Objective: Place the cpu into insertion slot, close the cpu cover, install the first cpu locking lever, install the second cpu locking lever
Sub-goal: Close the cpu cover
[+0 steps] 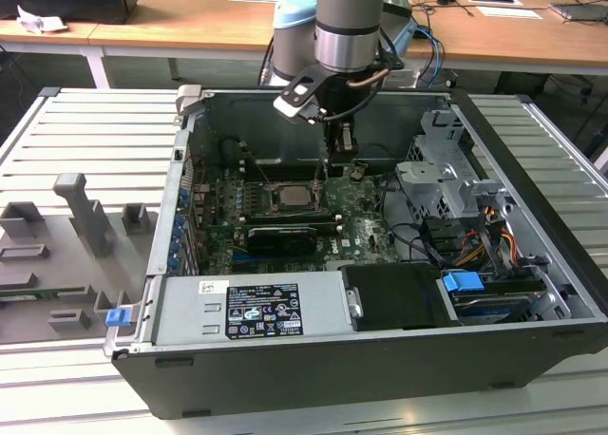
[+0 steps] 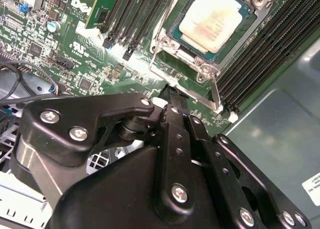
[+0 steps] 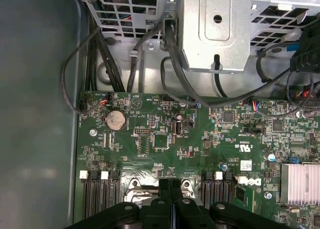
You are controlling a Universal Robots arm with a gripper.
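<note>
The cpu (image 2: 216,17) sits in its slot (image 2: 172,41) with the pale metal top up, so you can count that first step as done. Working down from the biggest thing, the computer case (image 1: 332,373) lies on its side on the slatted table (image 1: 85,141) with its open face up. That lets your arm reach straight down onto the green board (image 3: 165,154) rather than sideways past the drive cage (image 1: 446,183). On the board, long black memory slots (image 2: 270,44) run along both sides of the slot and leave little room. I judge that is why the claw (image 2: 172,95) is kept narrow: its fingers (image 3: 159,209) are pressed together with nothing visible between them, making one slim tip. In the exterior view the claw hangs low inside the case, just beside the slot toward the exterior view's right. The cover (image 2: 235,44), a silver frame, stands raised at the slot's edge beside the claw, leaving the cpu's border uncovered. In the second wrist view the claw's tip is just beside the slot's near edge, next to a thin wire lever (image 2: 215,91). You cannot tell from here whether that lever is hooked down, or whether the tip touches it.
</note>
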